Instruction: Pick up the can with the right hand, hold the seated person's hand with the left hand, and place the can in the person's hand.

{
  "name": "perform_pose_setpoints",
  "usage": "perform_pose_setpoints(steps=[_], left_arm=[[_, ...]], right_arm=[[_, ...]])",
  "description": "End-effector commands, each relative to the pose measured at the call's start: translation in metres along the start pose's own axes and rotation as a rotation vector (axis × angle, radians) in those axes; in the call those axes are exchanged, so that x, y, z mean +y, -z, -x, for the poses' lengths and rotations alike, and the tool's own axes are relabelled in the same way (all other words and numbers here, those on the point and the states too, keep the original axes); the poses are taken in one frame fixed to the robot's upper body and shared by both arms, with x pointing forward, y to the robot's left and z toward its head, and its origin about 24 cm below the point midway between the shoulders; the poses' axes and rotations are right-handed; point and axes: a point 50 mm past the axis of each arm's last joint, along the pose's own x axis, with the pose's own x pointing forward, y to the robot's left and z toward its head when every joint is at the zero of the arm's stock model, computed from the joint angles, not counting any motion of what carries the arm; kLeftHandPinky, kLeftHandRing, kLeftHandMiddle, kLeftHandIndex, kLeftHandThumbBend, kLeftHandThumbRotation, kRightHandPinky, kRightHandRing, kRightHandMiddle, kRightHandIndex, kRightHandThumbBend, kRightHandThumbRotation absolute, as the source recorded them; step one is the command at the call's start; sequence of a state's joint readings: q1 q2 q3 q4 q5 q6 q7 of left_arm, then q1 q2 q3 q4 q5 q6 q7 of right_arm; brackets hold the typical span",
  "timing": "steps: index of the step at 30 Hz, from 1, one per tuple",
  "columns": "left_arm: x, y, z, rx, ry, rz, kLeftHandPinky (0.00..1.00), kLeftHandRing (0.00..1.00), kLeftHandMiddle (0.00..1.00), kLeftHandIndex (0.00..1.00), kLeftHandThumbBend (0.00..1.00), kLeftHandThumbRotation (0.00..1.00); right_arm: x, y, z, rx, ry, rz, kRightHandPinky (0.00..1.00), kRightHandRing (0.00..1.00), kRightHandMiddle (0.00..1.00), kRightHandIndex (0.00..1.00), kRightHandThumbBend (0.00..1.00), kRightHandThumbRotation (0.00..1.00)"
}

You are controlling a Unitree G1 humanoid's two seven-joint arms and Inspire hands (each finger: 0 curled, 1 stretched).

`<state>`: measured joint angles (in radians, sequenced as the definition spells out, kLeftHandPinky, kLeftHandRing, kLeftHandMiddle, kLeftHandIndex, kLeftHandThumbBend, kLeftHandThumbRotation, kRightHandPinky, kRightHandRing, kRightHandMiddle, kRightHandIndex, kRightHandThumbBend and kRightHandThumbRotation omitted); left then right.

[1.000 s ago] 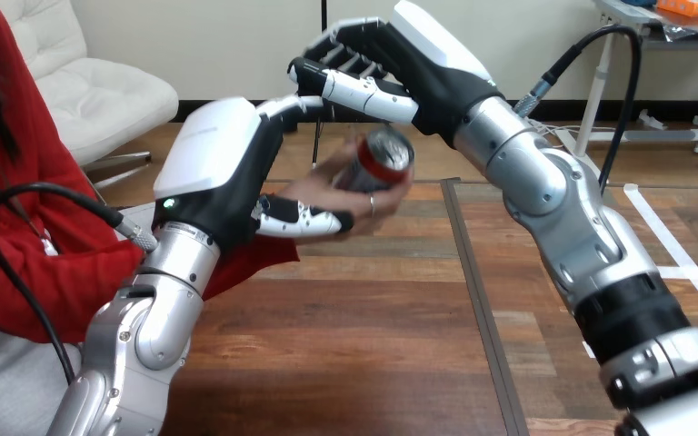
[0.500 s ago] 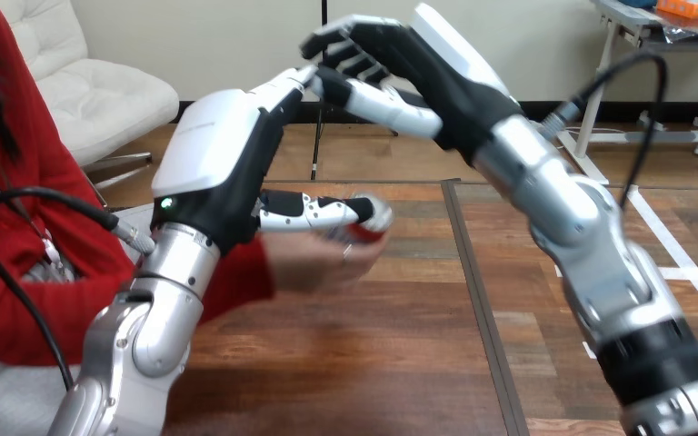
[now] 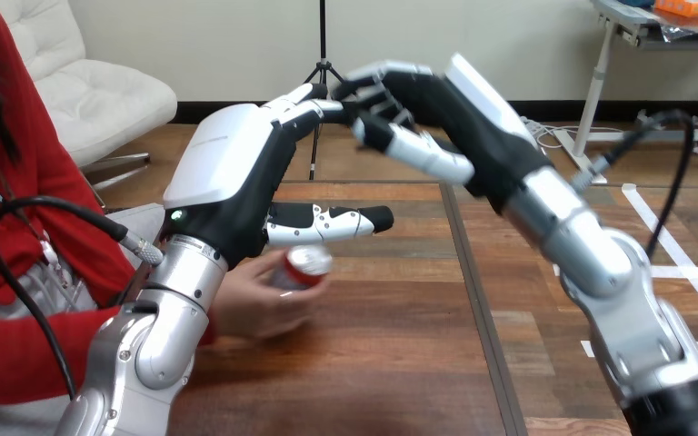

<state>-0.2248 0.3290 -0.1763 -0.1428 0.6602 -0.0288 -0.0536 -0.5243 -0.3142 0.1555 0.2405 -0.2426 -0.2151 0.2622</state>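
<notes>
The can (image 3: 302,266) sits in the person's hand (image 3: 254,304) just under the left robot hand (image 3: 227,186), straight-fingered and empty, so the right robot hand (image 3: 436,104) above the can, loosely spread and empty, should lift away without brushing it.

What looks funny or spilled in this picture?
Nothing is spilled or broken. The only slightly odd thing is the can: it leans sideways in the person's hand, low by the table and under the robot's left hand. The right hand is raised well above the can. Both robot hands are open and hold nothing.
</notes>
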Motion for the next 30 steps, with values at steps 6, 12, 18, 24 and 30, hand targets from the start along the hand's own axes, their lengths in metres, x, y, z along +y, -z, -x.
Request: perform_pose_setpoints(steps=[6, 12, 18, 24, 30], left_arm=[[0.008, 0.005, 0.004, 0.025, -0.015, 0.035, 0.85, 0.90, 0.91, 0.96, 0.91, 0.67], [0.006, 0.005, 0.009, 0.016, -0.007, 0.126, 0.81, 0.91, 0.91, 0.97, 0.86, 0.72], [0.004, 0.004, 0.020, -0.028, -0.024, 0.311, 0.73, 0.92, 0.92, 0.97, 0.78, 0.75], [0.001, 0.005, 0.032, -0.087, -0.064, 0.500, 0.73, 0.92, 0.92, 0.95, 0.66, 0.76], [-0.002, 0.004, 0.048, -0.141, -0.134, 0.664, 0.69, 0.84, 0.85, 0.85, 0.60, 0.75]], right_arm=[[-0.025, -0.023, 0.018, -0.126, 0.133, -0.026, 0.57, 0.66, 0.68, 0.74, 1.00, 1.00], [-0.023, -0.023, 0.033, -0.146, 0.171, -0.064, 0.57, 0.65, 0.69, 0.75, 0.99, 1.00], [-0.019, -0.022, 0.053, -0.184, 0.215, -0.106, 0.58, 0.65, 0.70, 0.76, 0.96, 1.00], [-0.013, -0.019, 0.074, -0.225, 0.263, -0.172, 0.62, 0.68, 0.73, 0.78, 0.92, 1.00], [-0.004, -0.017, 0.096, -0.223, 0.313, -0.254, 0.64, 0.70, 0.73, 0.78, 0.92, 1.00]])
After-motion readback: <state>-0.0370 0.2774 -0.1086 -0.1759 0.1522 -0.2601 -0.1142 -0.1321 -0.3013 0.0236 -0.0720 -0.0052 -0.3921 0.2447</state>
